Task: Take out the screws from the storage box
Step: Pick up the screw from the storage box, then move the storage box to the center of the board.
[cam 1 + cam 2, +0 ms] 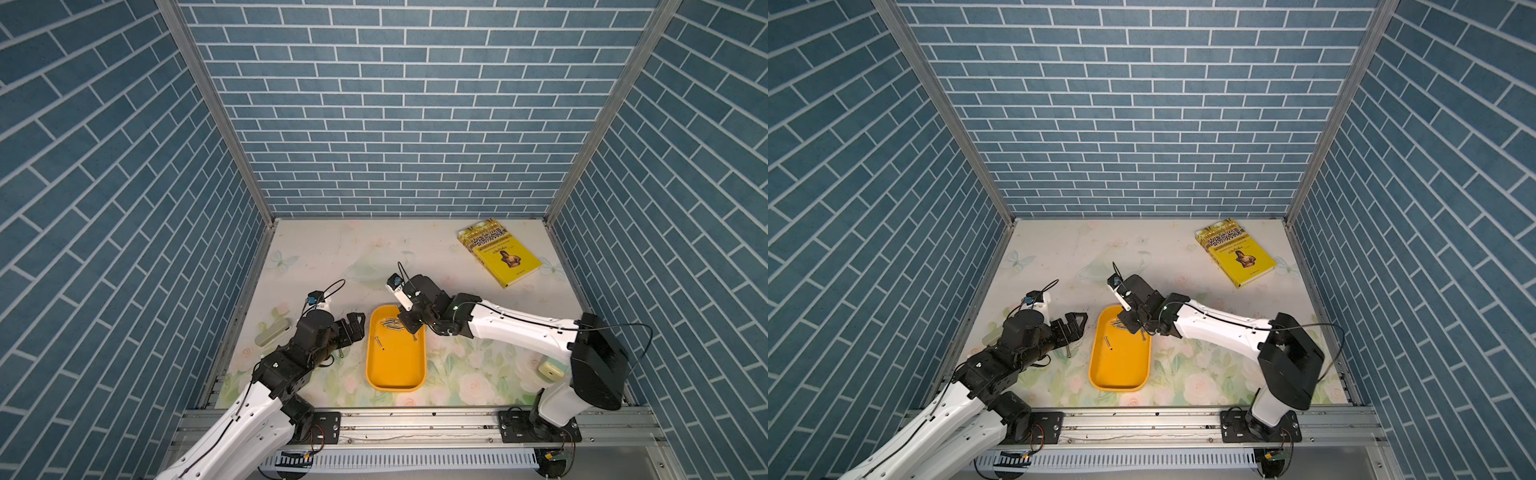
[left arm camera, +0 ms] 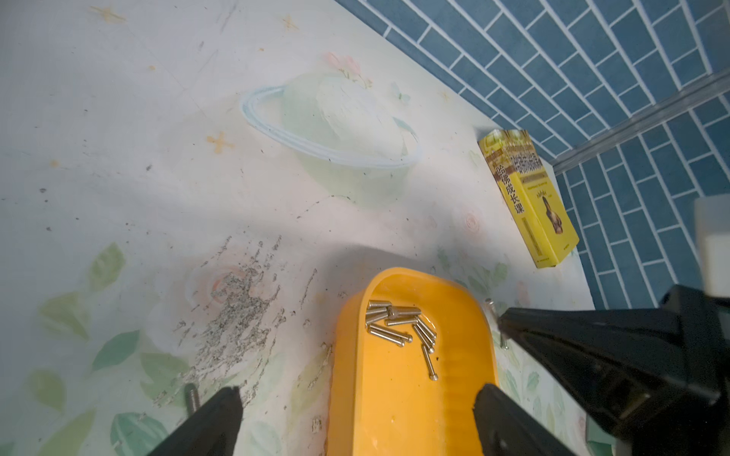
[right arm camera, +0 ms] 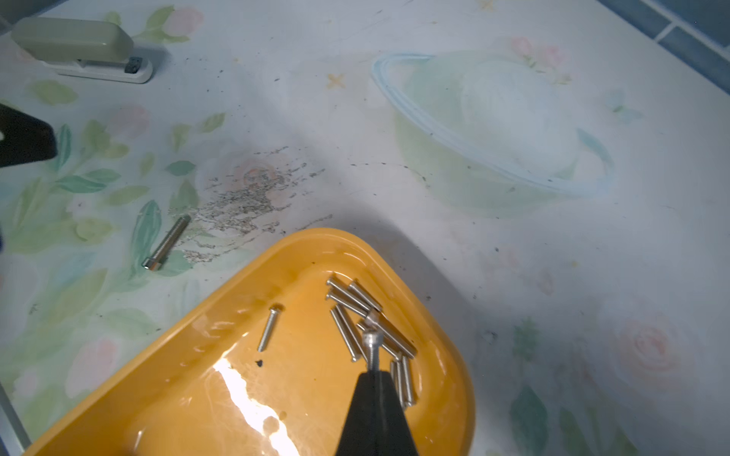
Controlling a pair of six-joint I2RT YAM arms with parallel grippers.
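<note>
The storage box [image 1: 395, 370] [image 1: 1119, 370] [image 2: 395, 402] [image 3: 189, 379] is a shallow orange-yellow tray at the front middle of the table. Several screws [image 1: 392, 324] [image 1: 1116, 323] [image 2: 399, 323] [image 3: 351, 308] lie heaped at its far end, and a lone screw [image 3: 268, 329] lies apart from them. My right gripper [image 1: 411, 328] [image 3: 373, 373] hangs over that heap, shut on one screw [image 3: 371, 347] that sticks out head first. My left gripper [image 1: 352, 328] [image 2: 357, 395] is open just left of the tray's far end, holding nothing. One screw [image 1: 341, 352] [image 3: 166, 243] lies on the mat by it.
A yellow book [image 1: 500, 257] [image 2: 529, 201] lies at the back right. Near the left wall sits a pale green stapler [image 1: 272, 332] [image 3: 79, 47]. A small pale green block [image 1: 550, 371] rests by the right arm's base. One screw lies just outside the tray's right rim.
</note>
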